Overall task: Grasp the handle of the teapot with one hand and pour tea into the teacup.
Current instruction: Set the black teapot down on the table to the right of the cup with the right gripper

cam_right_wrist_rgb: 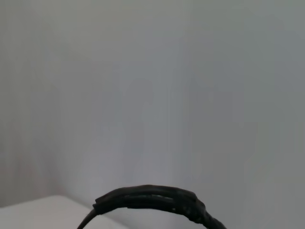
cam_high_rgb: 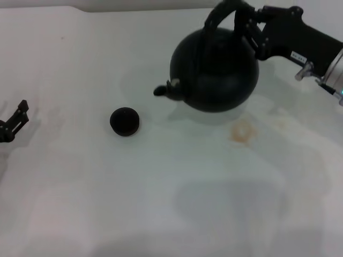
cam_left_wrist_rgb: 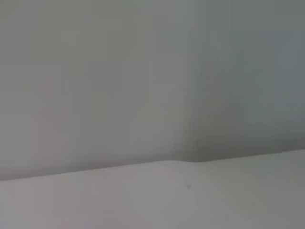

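Observation:
The large black teapot [cam_high_rgb: 215,70] hangs above the table at the back right, its short spout [cam_high_rgb: 163,90] pointing left toward the teacup. My right gripper [cam_high_rgb: 247,22] is shut on the arched handle [cam_high_rgb: 221,14] at its top right. The handle's ribbed top also shows in the right wrist view [cam_right_wrist_rgb: 152,199]. The tiny black teacup [cam_high_rgb: 125,121] sits on the table, left of and nearer to me than the spout, apart from it. My left gripper [cam_high_rgb: 13,123] is parked at the far left edge, away from both.
A white table [cam_high_rgb: 161,203] fills the view, with a faint brown ring stain [cam_high_rgb: 242,132] below the teapot. A pale wall and the table's far edge [cam_left_wrist_rgb: 157,163] show in the left wrist view.

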Tool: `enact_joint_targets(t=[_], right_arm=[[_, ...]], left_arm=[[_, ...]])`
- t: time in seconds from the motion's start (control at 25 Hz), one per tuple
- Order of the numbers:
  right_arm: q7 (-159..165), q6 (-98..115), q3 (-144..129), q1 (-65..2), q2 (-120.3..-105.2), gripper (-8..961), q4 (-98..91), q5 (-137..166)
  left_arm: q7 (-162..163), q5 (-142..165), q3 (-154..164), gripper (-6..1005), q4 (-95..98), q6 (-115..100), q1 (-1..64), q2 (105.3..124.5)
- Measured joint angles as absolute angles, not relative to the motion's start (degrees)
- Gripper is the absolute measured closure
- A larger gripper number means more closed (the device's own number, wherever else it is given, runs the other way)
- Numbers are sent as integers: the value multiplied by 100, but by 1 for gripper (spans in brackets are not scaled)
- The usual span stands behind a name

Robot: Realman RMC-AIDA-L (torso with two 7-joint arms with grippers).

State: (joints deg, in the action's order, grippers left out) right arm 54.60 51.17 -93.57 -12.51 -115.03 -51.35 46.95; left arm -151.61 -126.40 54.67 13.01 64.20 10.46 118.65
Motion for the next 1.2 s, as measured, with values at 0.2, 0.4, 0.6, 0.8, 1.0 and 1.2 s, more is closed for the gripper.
enact_joint_targets(t=[0.2, 0.4, 0.6, 0.8, 1.0, 1.2], right_arm=[[5348, 5230, -9339, -1246, -11514, 834, -4968, 4794], [5121, 5324, -9336, -1202, -11509, 833, -4912, 4797], [4976, 5399, -9333, -1249, -11501, 832, -4689, 4844], [4766, 5406, -9333, -1260, -11514, 831, -4538, 4852], [4655, 5407, -9267, -1260, -11516, 830, -4401, 4852], [4531, 5431, -9235, -1258, -11515, 829, -4279, 4830]], left_arm=[[-15161, -12623, 5467, 200, 1301, 6413, 1055, 11865], [-15161, -12621, 5467, 200, 1301, 6407, 1055, 11865], [-15161, -12620, 5467, 200, 1301, 6409, 1055, 11865], [-15161, -12616, 5467, 200, 1308, 6411, 1055, 11865], [-15161, -12570, 5467, 200, 1327, 6413, 1055, 11865], [-15161, -12568, 5467, 201, 1325, 6432, 1055, 11865]])
